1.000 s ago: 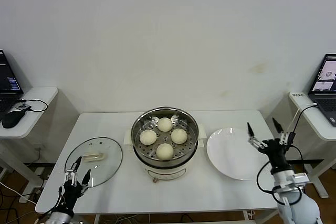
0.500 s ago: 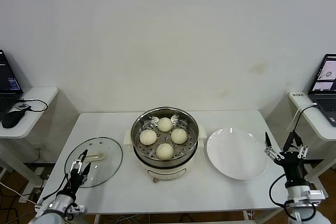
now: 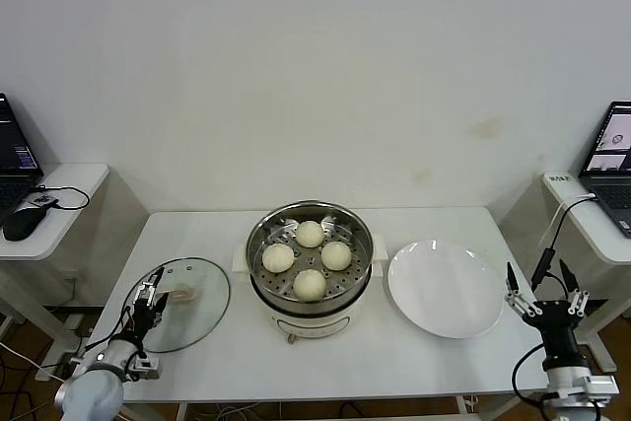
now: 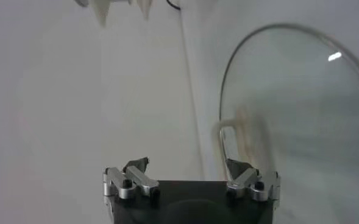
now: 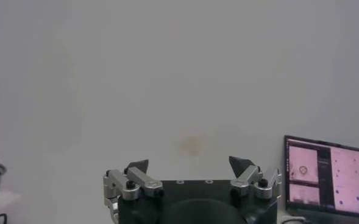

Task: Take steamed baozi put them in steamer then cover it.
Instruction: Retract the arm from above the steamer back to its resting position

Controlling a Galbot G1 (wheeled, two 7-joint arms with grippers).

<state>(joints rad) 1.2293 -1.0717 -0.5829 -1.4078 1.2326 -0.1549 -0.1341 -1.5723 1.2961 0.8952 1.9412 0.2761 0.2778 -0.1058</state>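
Stainless-steel steamer at the desk's middle holds four steamed baozi, uncovered, the glass cover flat left of it under the left gripper, jaws spread, the right gripper spread-jawed beyond the white plate on the steamer's right.

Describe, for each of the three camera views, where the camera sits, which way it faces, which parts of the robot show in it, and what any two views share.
Head view: on the robot's head, looking forward and down at the table; shows the steamer holding four baozi, the cover, the plate, left gripper and right gripper.
Left wrist view: on the left wrist, facing the cover; open left gripper shows.
Right wrist view: on the right wrist, facing the wall and a laptop; open right gripper shows.
Shared: the cover, in head and left wrist views.
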